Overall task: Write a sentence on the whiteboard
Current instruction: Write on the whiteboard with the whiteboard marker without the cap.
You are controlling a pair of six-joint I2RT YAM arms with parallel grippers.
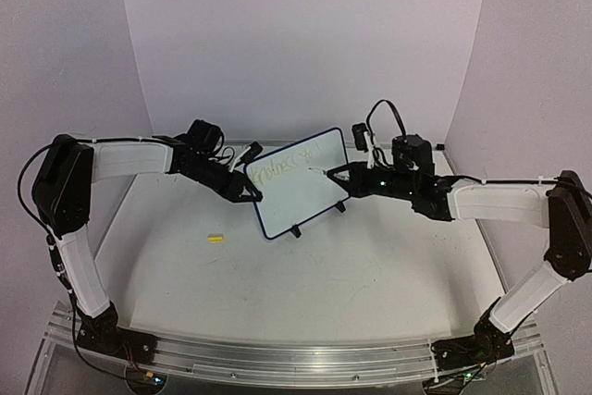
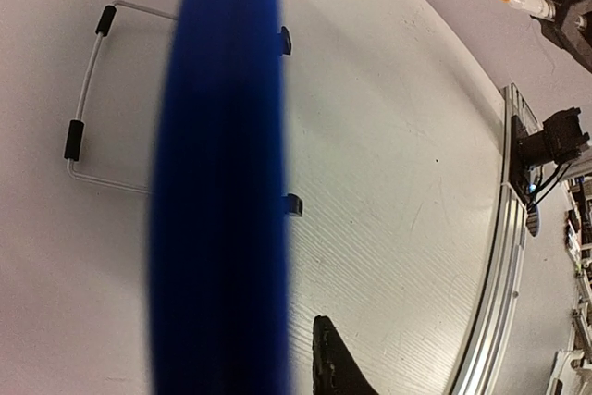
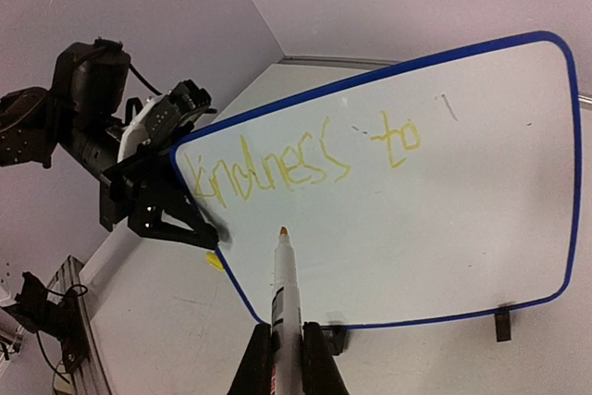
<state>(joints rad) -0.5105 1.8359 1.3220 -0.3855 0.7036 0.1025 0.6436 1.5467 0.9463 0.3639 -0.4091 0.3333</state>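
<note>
Blue whiteboard [image 3: 462,191] rim in left tool [image 3: 205,231]; marker [image 3: 285,289] mid-board.

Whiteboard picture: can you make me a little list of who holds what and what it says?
Board: whiteboard standing tilted on the table
Writing: yellow words, "kindness to", one line
Left side: left gripper clamped on the board's left edge
Right side: right gripper holding a marker, tip just below "kindness"
Loose bit: small yellow piece lying near the board
</note>
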